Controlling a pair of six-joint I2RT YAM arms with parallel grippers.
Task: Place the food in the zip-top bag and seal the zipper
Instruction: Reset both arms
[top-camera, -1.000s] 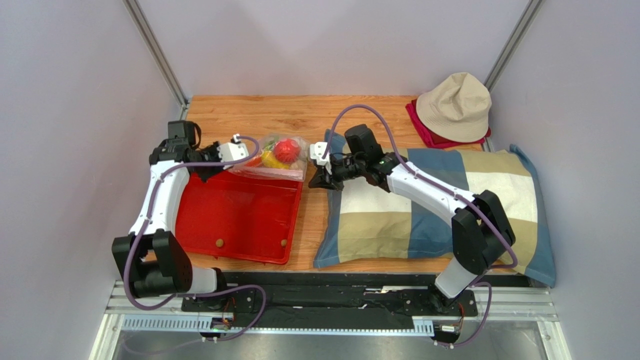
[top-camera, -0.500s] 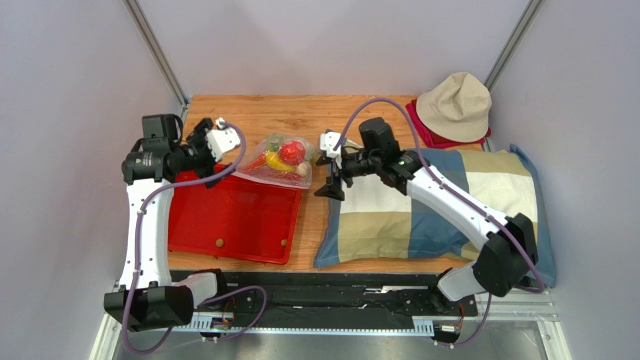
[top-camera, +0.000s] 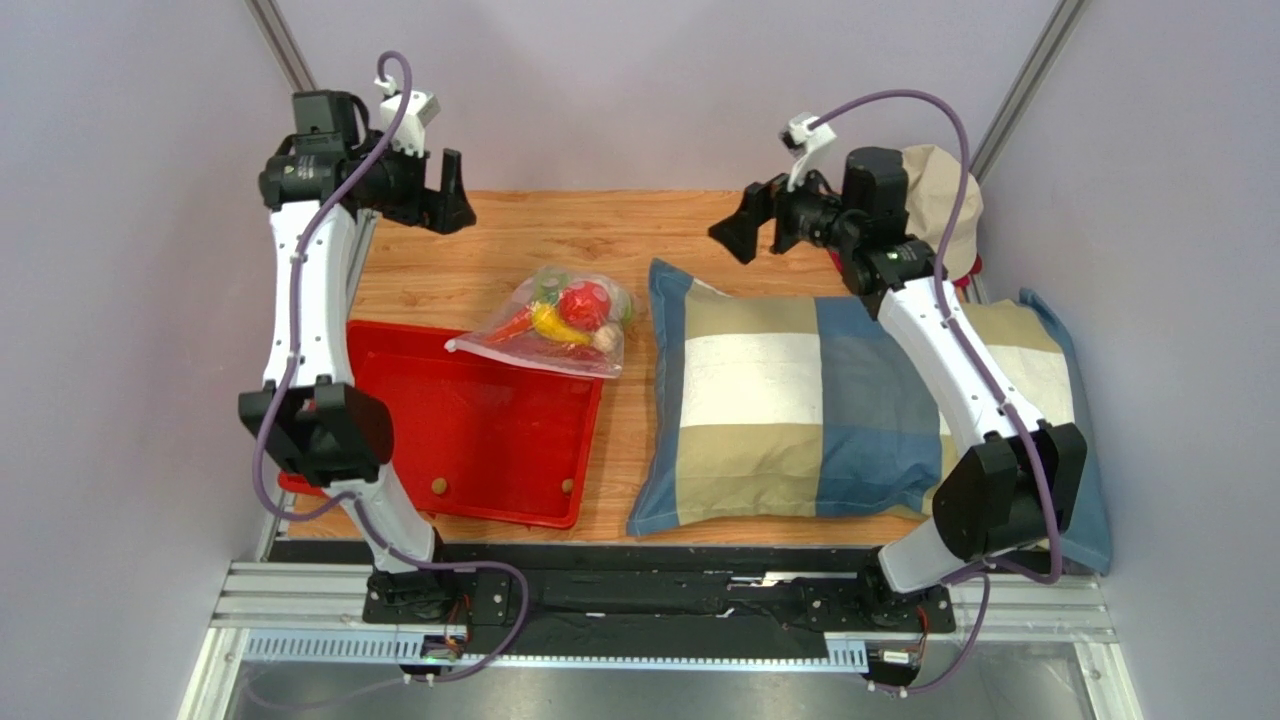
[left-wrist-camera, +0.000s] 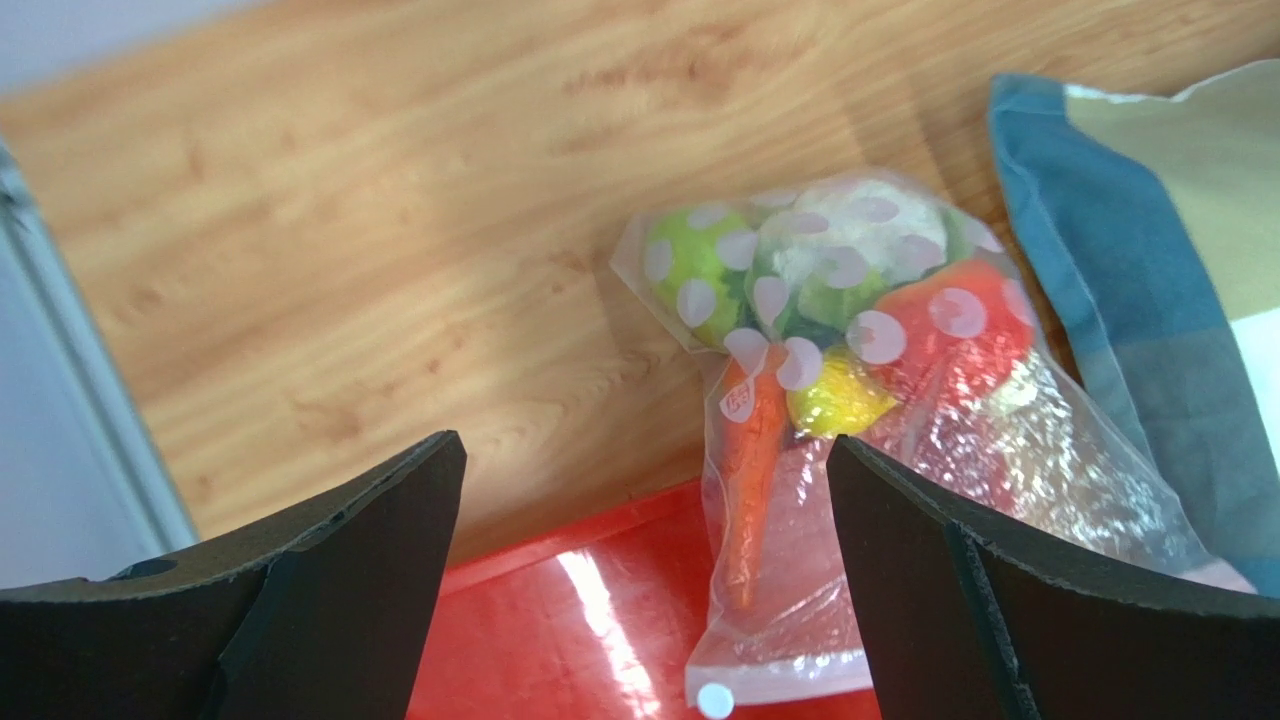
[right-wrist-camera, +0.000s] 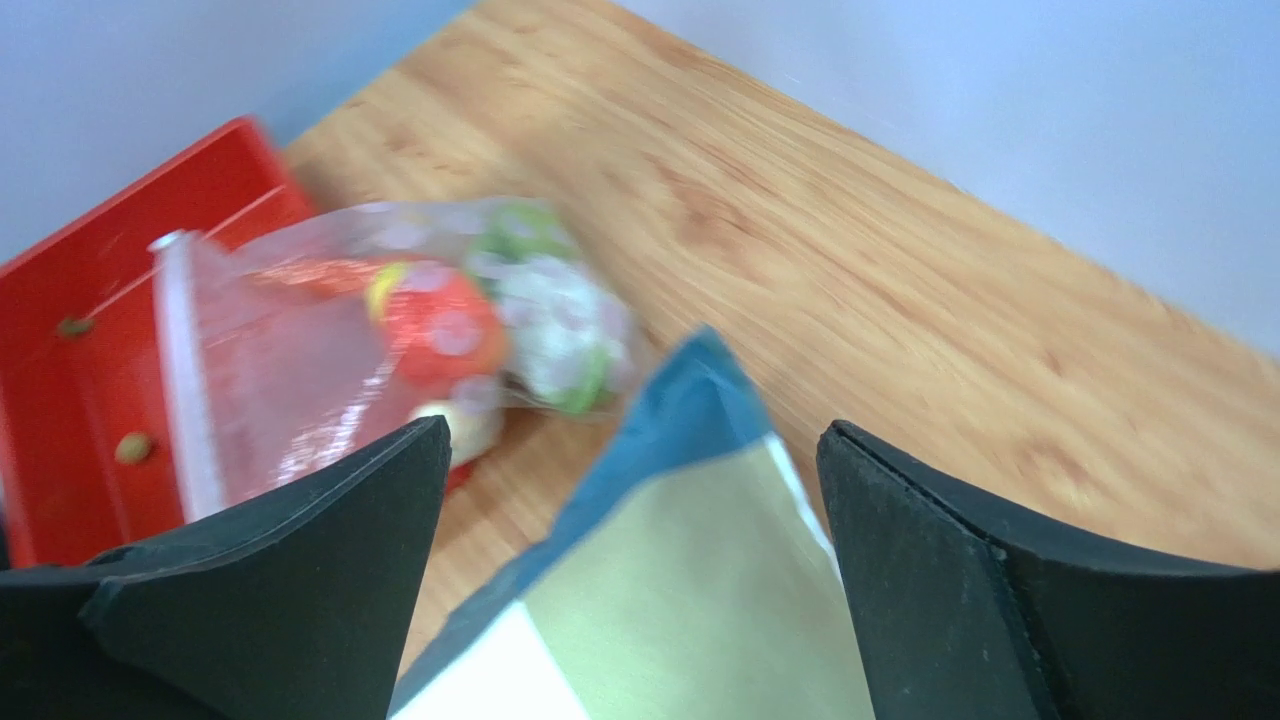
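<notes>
Both arms held high; L gripper (top-camera: 446, 192) & R gripper (top-camera: 747, 228) jaws spread wide, holding nothing. The zip-top bag (top-camera: 549, 327) w/ food (top-camera: 571, 308) inside lies on table (top-camera: 601, 225), overlapping red tray (top-camera: 451, 435), beside pillow (top-camera: 812, 405); zipper (right-wrist-camera: 178, 390) possibly sealed.

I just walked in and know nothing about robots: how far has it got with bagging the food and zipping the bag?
Done: the food sits inside the zip-top bag, which lies across the far rim of the red tray. In hand: nothing; the left end effector and right end effector hover open and empty above it. Left: perhaps nothing, but whether the zipper is pressed fully shut cannot be told.
</notes>
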